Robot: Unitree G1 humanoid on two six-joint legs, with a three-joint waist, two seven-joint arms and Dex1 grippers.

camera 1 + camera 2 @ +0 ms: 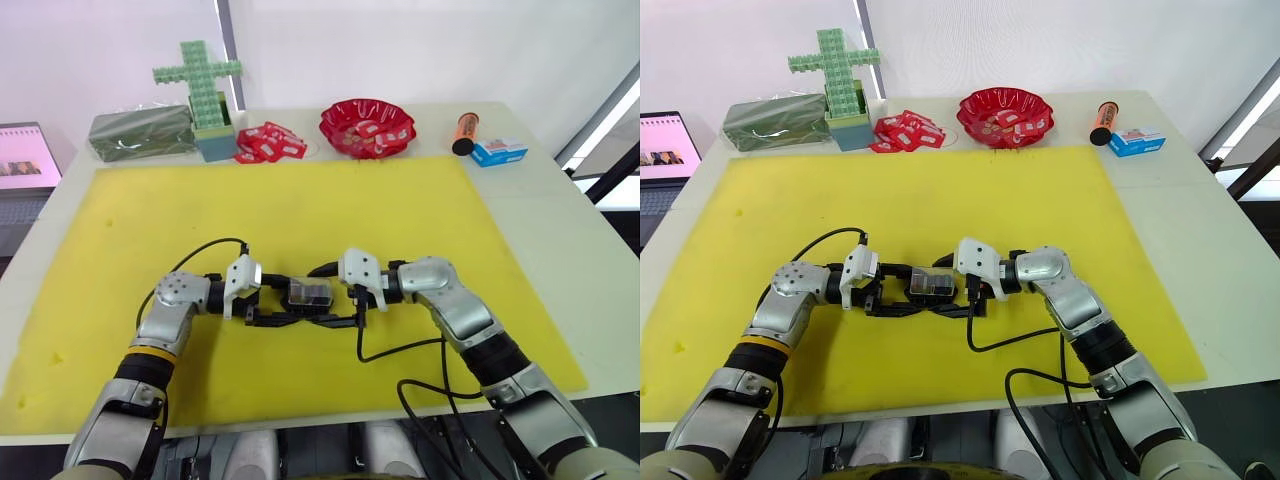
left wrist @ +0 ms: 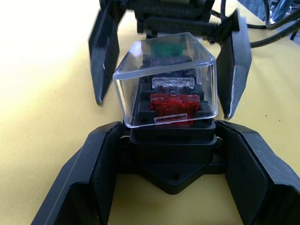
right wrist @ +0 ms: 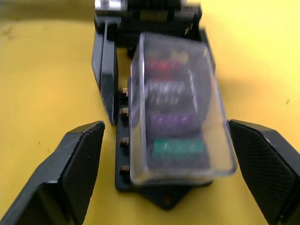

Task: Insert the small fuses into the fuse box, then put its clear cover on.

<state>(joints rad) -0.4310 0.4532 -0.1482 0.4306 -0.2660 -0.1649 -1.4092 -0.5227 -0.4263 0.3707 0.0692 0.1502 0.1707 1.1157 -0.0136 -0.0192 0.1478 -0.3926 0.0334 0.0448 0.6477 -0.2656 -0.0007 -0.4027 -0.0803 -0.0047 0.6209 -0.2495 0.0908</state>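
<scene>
The black fuse box [image 1: 308,296] sits on the yellow mat [image 1: 300,200] between my two grippers. The clear cover [image 2: 164,61] is on top of it. Under the cover the small fuses sit in a row in the slots: red [image 2: 172,104], pale grey [image 2: 171,84], purple [image 3: 171,121] and green [image 3: 178,147]. My left gripper [image 1: 280,300] is shut on the box's base from the left. My right gripper [image 1: 335,296] faces it from the right, open, with a finger on either side of the cover and apart from it.
Along the table's far edge stand a green brick cross [image 1: 205,75], a green packet [image 1: 140,133], red-and-white packets [image 1: 270,143], a red bowl [image 1: 367,127], an orange tube [image 1: 465,130] and a blue box [image 1: 499,151]. A laptop [image 1: 28,160] is off the left. Black cables [image 1: 400,350] trail near my right arm.
</scene>
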